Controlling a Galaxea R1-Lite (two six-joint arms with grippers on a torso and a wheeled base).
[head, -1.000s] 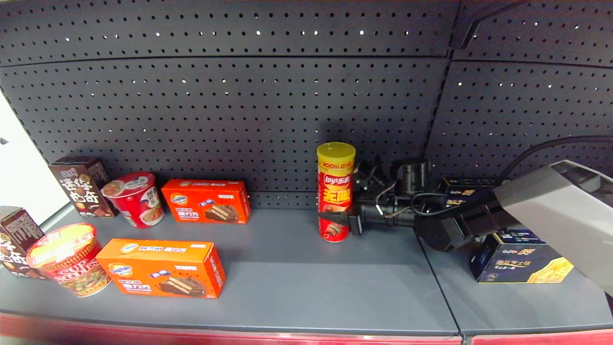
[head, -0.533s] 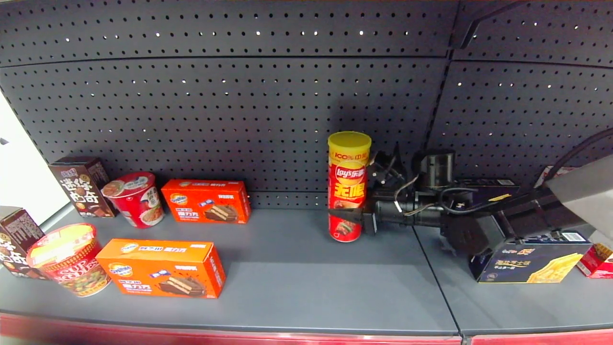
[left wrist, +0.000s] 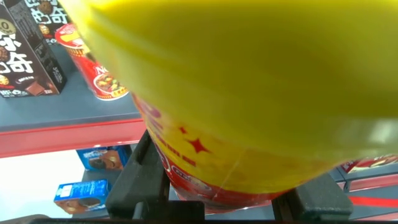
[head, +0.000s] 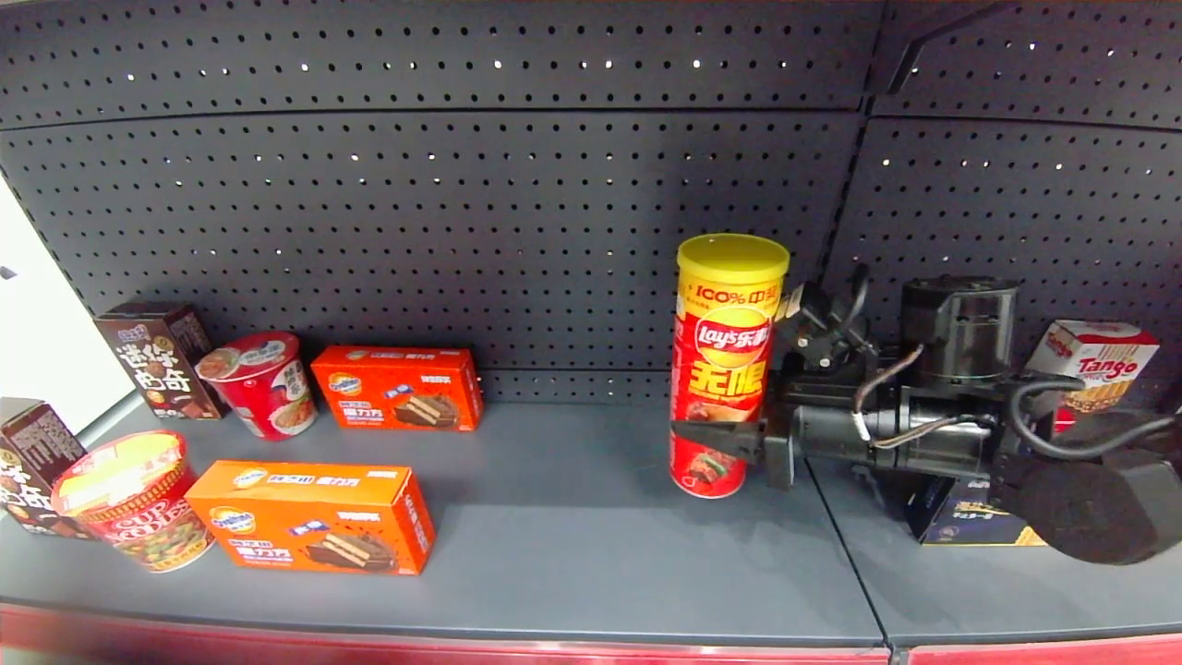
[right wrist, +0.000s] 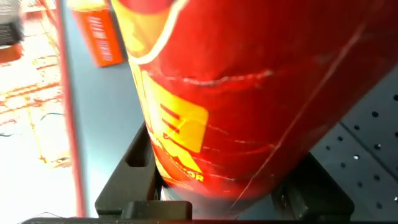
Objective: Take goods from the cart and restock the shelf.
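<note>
1. While the left gripper [left wrist: 224, 196] sits out in front of the shelf's red front edge [head: 443, 637], its jaws are clamped on a second chips can [left wrist: 236, 93], yellow above and red below, one dark finger [left wrist: 134, 186] on each side.
2. Front row on the shelf [head: 572, 554], robot's left: brown box [head: 28, 453] at the far left, cup noodles [head: 129, 499] just beside it, then an orange biscuit box [head: 314, 517] lying flat, touching or nearly touching the cup.
3. Mid-depth, right of centre: the right gripper [head: 716, 441] comes in from the right, jaws closed on the chips can [head: 729, 360] low on its body. The can is upright, yellow lid on top, near the seam between the two shelf boards. Its base is lifted off the shelf.
4. Right wrist view confirms the grip: red can wall between both fingers.
5. Dark blue box [head: 960, 522] lies under the right arm, on the right board, partly hidden.
6. Back row, left to right: second brown box [head: 157, 358], red cup [head: 261, 380], second orange box [head: 399, 388], all close together; well apart on the far right, a white-and-red box [head: 1094, 365] behind the arm.
7. Grey pegboard [head: 462, 231] forms the back wall.
</note>
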